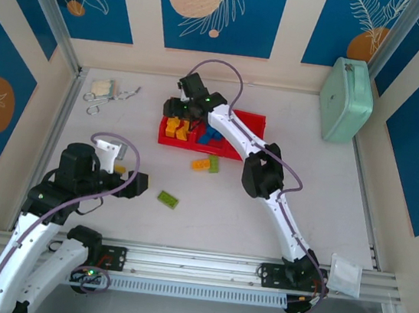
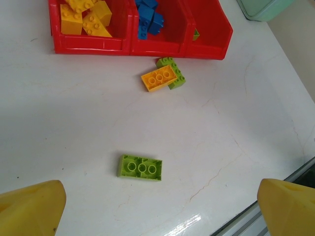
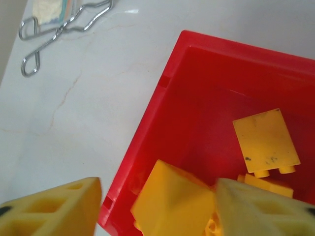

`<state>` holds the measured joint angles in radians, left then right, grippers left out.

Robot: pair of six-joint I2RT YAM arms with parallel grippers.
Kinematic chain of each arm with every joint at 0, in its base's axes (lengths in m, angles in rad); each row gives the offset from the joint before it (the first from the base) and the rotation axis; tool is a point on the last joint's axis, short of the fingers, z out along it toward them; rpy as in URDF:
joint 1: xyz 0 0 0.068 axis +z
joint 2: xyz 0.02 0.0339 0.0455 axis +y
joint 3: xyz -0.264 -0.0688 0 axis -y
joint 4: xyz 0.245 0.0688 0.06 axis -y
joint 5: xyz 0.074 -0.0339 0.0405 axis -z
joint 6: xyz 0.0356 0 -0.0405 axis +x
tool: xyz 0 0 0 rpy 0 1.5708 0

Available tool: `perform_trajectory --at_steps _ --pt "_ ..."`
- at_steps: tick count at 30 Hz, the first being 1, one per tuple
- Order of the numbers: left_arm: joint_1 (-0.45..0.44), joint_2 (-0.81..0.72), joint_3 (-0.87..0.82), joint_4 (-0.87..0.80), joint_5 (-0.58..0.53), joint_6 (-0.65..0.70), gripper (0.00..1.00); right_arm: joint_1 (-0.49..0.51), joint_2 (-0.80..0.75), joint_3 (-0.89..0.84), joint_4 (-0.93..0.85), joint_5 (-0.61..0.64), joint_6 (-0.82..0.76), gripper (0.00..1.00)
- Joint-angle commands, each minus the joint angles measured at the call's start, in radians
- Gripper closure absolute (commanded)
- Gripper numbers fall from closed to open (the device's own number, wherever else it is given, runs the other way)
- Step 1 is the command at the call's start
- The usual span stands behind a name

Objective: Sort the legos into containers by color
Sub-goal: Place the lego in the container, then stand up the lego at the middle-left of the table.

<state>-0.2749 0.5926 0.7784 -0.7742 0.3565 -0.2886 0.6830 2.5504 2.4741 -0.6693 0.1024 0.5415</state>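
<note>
Toward the back of the surface (image 1: 208, 226) sits the red tray (image 1: 254, 121), its three compartments side by side. The right arm (image 1: 232, 132) reaches across it, and the right jaws hang over the left compartment, standing apart and gripping nothing. In the right wrist view one yellow finger (image 3: 49, 209) is outside the tray wall and the other is over the inside. One orange-yellow brick (image 3: 172, 201) lies between them, clear of the outer finger and close against the inner one; whether it touches that finger cannot be told.

More orange-yellow bricks (image 2: 81, 19) lie in that same compartment. Blue bricks (image 2: 147, 19) are in the middle one, and a sliver of green (image 2: 196, 34) shows in the right one.

Just in front of the tray, an orange brick (image 2: 159, 78) and a light green brick (image 2: 178, 78) lie touching on the surface. Nearer the arms a lone green brick (image 2: 140, 167) lies flat, studs down, well apart from that pair.

The left jaws are spread wide and hold nothing; their yellow fingertips (image 2: 29, 209) hover above the surface, with the lone green brick ahead of them.

Metal clips (image 1: 109, 95) lie at the back left, and a mint-green case (image 1: 346, 100) stands at the back right.
</note>
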Motion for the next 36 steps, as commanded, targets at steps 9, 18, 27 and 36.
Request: perform_trajectory --at_steps 9,18,27,36 --pt "0.015 0.047 0.052 -0.106 -0.318 -0.097 0.00 -0.004 -0.223 -0.121 -0.044 -0.035 -0.036 0.19" --pt "0.016 0.018 0.000 -0.229 -0.837 -0.528 0.01 -0.073 -0.633 -0.640 0.152 -0.099 -0.069 0.17" --pt "0.017 0.279 0.106 -0.403 -1.090 -0.895 0.01 -0.154 -0.867 -1.011 0.189 -0.153 -0.168 0.17" --pt "0.067 0.383 0.061 -0.388 -1.116 -0.795 0.00 -0.202 -1.058 -1.221 0.158 -0.082 -0.159 0.17"
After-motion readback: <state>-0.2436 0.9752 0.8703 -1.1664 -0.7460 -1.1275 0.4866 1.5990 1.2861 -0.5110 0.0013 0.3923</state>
